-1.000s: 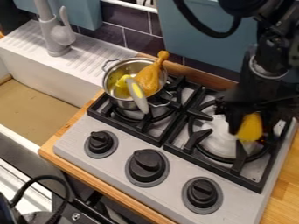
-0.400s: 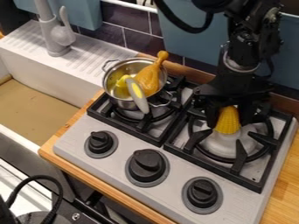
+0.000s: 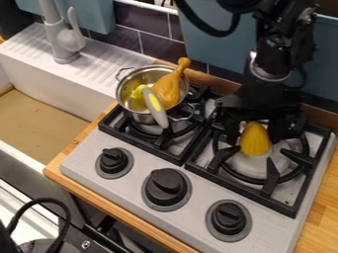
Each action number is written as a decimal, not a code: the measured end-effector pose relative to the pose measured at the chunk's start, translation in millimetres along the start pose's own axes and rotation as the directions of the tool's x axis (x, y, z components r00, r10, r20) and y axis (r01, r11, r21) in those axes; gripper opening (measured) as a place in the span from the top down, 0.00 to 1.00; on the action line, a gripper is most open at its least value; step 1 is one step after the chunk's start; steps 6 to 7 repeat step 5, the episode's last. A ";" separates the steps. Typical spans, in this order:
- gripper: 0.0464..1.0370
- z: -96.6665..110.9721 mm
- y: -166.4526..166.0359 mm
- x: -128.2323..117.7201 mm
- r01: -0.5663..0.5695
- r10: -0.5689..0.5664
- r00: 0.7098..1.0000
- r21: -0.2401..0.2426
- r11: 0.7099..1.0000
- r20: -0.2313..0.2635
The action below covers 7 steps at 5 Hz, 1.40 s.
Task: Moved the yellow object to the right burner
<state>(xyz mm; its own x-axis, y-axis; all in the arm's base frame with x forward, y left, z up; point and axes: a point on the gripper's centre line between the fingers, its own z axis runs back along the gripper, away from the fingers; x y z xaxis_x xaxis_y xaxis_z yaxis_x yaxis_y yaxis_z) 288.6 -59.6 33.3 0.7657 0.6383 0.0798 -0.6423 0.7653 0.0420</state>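
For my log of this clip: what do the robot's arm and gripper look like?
The arm is black, with chunky joints and a pale, silvery ring above the gripper. A black cable bows out in a loop beside it. The gripper is also black and broad, with two fingers.

Yellow corn (image 3: 255, 140) at right burner (image 3: 251, 165), between parted fingers (image 3: 284, 129).
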 end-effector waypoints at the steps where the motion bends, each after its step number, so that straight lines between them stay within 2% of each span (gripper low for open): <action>1: 0.04 8.7 2.2 -2.5 -0.015 0.015 1.000 -0.003 1.000 -0.027; 2: 0.04 15.4 2.2 1.2 -0.037 0.037 0.999 -0.001 0.999 -0.037; 3: 0.04 29.6 2.3 6.4 -0.054 0.054 0.999 -0.039 0.998 -0.006; 4: 0.04 36.9 9.1 9.3 -0.040 0.040 0.999 -0.051 0.998 -0.003; 5: 0.04 46.9 18.2 11.6 -0.027 0.027 1.000 -0.085 0.996 -0.005; 7: 0.04 46.9 18.2 11.6 -0.027 0.027 1.000 -0.085 0.996 -0.005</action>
